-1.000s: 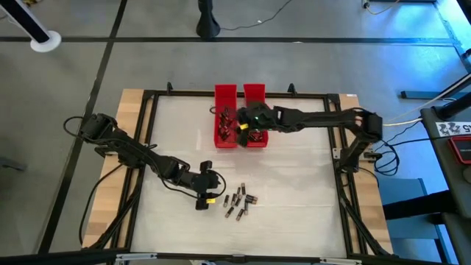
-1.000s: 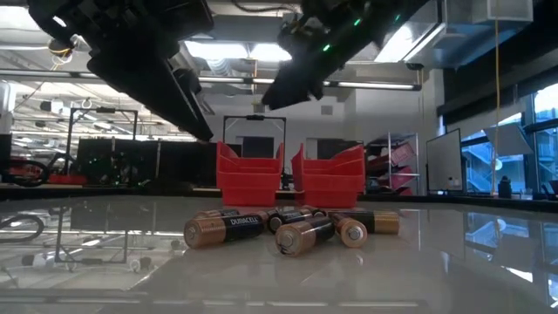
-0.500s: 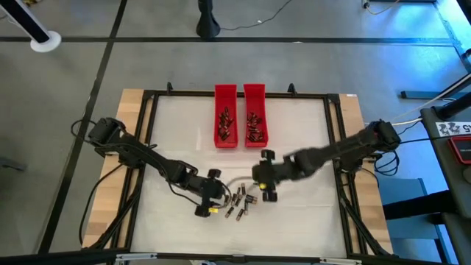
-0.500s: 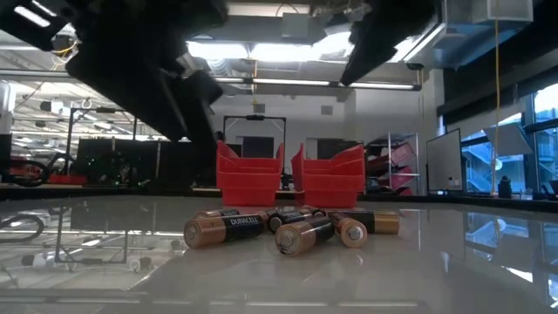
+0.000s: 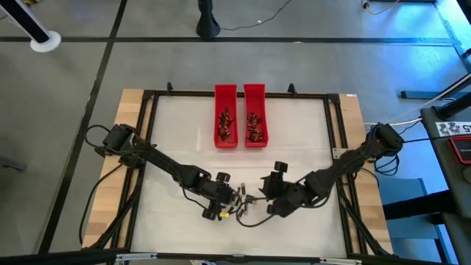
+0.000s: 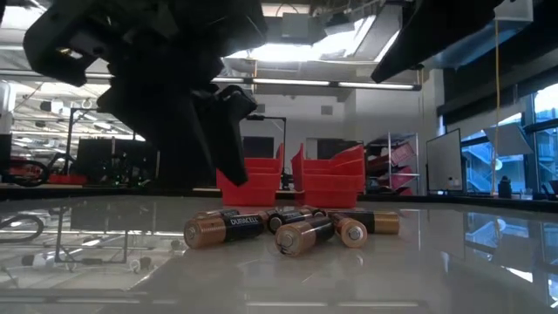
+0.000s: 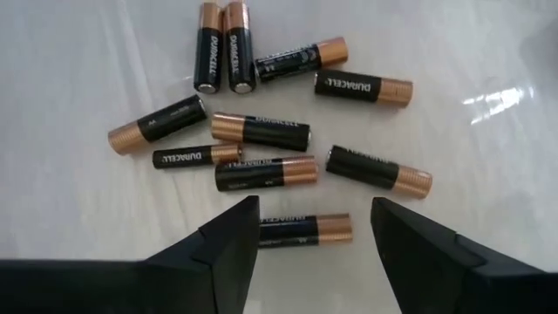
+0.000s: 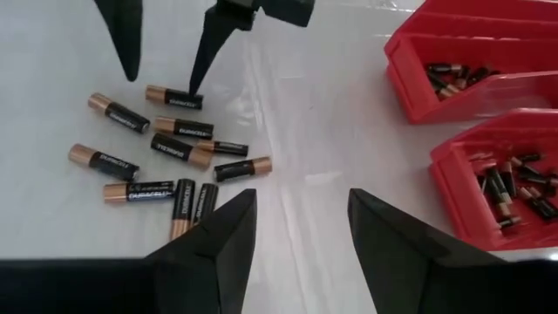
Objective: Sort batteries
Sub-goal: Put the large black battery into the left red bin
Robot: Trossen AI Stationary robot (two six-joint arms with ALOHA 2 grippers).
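Batteries, small dark cylinders with coppery ends, lay loose in a cluster on the near middle of the white glossy tabletop, well apart from the two long narrow red plastic trays at the far middle, which already held more of them.

Largest first: the table, then the pair of dark arms converging on the cluster from either side. The left gripper hung just over the near edge of the heap, its fingers standing apart and empty, straddling one battery that lay crosswise between them in the left wrist view. The right gripper hovered just right of the pile, also parted and holding nothing, with both trays in sight beyond it in its wrist view.

The batteries themselves numbered about ten on the table, two lying touching side by side, the rest fanned at odd angles.

By my judgement each is rigid, dense for its size and smooth-skinned, so it would roll readily on the slick surface and could squirt from a glancing pinch. The safest hold looked to be across the middle of the barrel, fingers square to its length, on an outlying piece with clear room on both sides.
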